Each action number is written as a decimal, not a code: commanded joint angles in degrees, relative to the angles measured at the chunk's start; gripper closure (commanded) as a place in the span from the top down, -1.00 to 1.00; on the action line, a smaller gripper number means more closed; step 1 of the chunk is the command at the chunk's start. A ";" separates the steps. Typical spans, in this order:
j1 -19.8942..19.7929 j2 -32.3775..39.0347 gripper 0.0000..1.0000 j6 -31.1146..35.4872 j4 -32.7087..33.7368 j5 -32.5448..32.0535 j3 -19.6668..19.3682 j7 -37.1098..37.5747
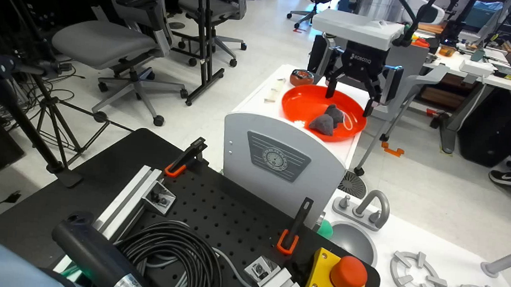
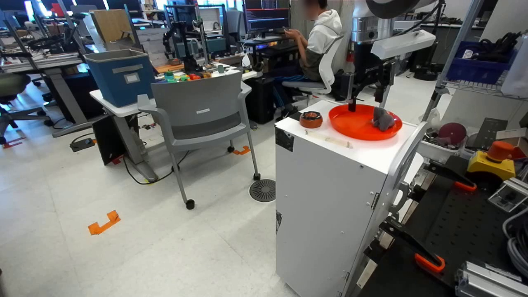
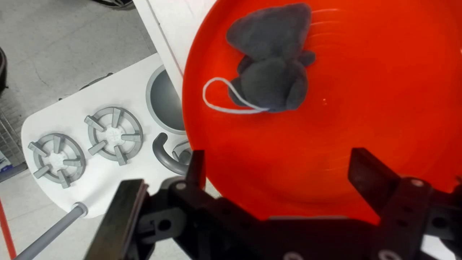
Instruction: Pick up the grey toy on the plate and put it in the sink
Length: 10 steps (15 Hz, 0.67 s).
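Note:
The grey toy (image 3: 274,83), a plush mouse-like lump with a thin white tail loop, lies on the orange plate (image 3: 382,94). Both exterior views show the toy (image 1: 323,123) close to the rim of the plate (image 2: 344,123). My gripper (image 3: 277,151) hangs over the plate with its fingers wide apart and nothing between them. It stands apart from the toy, which is ahead of the fingertips in the wrist view. The round grey sink (image 1: 351,242) is set in a lower white counter; the plate hides part of this sink (image 3: 166,103) in the wrist view.
A tall grey panel with a round dial (image 1: 277,159) rises between the plate and the sink. Beside the sink curves a grey faucet (image 1: 380,208), and a green object (image 1: 325,229) touches its edge. Toy burners (image 1: 417,277) and a brown tape roll (image 2: 311,119) are also around.

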 commanded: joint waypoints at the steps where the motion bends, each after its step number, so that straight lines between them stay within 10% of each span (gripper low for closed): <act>1: 0.42 -0.51 1.00 0.68 -0.62 0.14 -0.42 1.47; 10: 0.29 0.02 1.00 0.06 -0.03 0.15 -0.34 2.10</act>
